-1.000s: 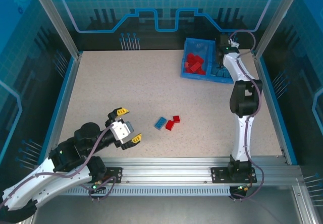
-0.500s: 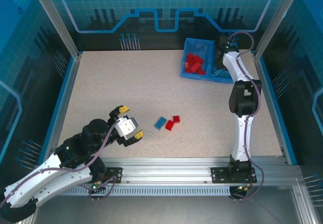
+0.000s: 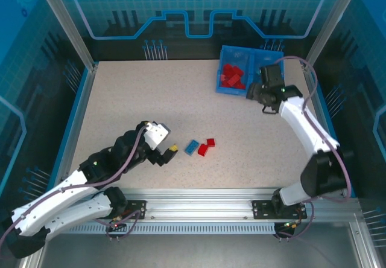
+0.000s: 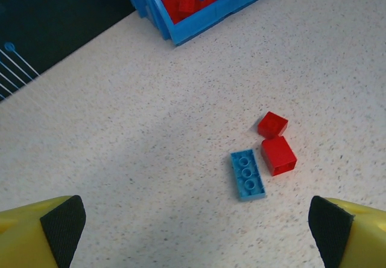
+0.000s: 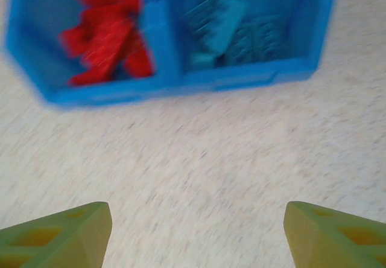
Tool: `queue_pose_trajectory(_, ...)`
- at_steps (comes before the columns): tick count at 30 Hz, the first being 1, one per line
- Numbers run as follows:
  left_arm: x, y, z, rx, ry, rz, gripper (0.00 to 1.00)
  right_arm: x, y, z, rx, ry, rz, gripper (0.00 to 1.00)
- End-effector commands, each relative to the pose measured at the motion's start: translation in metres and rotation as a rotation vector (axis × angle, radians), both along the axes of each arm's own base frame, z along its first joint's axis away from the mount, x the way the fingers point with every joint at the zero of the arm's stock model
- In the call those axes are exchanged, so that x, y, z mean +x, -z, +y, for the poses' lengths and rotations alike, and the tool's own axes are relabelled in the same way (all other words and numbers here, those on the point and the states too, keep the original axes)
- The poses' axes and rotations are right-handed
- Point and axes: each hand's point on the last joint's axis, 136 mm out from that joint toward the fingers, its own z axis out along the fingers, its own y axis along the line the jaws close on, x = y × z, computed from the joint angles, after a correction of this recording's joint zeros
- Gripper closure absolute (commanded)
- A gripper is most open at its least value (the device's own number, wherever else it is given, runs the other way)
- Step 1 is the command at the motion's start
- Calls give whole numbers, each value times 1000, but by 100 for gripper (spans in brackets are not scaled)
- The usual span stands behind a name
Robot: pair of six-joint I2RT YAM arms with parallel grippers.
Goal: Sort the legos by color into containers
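Speckled beige counter fills the enclosure, with blue-lit panels behind and at the sides. At the far right stands the blue bin, its two compartments side by side: the left one holds a heap of red legos, and the right wrist view, though blurred, shows light blue legos in the right one. Near the middle of the counter three loose bricks lie close together: a light blue brick studs up, a red brick just beside it, and a second red brick at the far corner of the first. A second ago the right hand hung over the bin's right compartment with its arm reaching far out; now it has drawn back to the bin's near edge, the arm bent out to the right, and its fingers stand spread with only bare counter between them. The left hand has moved only a little and is still near the blue one, not touching it. Its wrist view shows yellow fingertips wide apart and empty, the three bricks lying ahead of them. The loose bricks and the bin lie where they did before.
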Motion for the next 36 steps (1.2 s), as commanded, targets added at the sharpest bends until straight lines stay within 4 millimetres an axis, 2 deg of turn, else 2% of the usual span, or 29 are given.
queue_pose_trajectory(1,4,-4,-14,-157,-50,92,1,-34,-5,56,98,-295,-32,21)
queue_pose_trajectory(3,6,1,-22,-183,-41,115,1,-62,0,82,121,-433,-12,19)
queue_pose_trajectory(6,9,9,-35,-244,-40,157,1,-92,16,97,109,-514,72,18)
queue_pose_trajectory(8,11,15,-50,-303,-28,218,1,-106,25,106,127,-540,114,18)
queue_pose_trajectory(11,20,37,-69,-343,-105,351,1,-120,37,114,174,-554,162,17)
queue_pose_trajectory(15,18,73,-106,-270,-140,493,4,-123,51,94,123,-452,200,14)
queue_pose_trajectory(18,20,101,-120,-181,-197,551,9,-125,58,82,123,-404,226,12)
queue_pose_trajectory(20,23,117,-125,-129,-228,577,15,-126,59,80,136,-400,227,11)
queue_pose_trajectory(26,33,148,-138,6,-236,588,31,-126,55,77,145,-391,213,11)
queue_pose_trajectory(36,50,190,-134,165,-339,532,37,-126,54,73,151,-378,212,10)
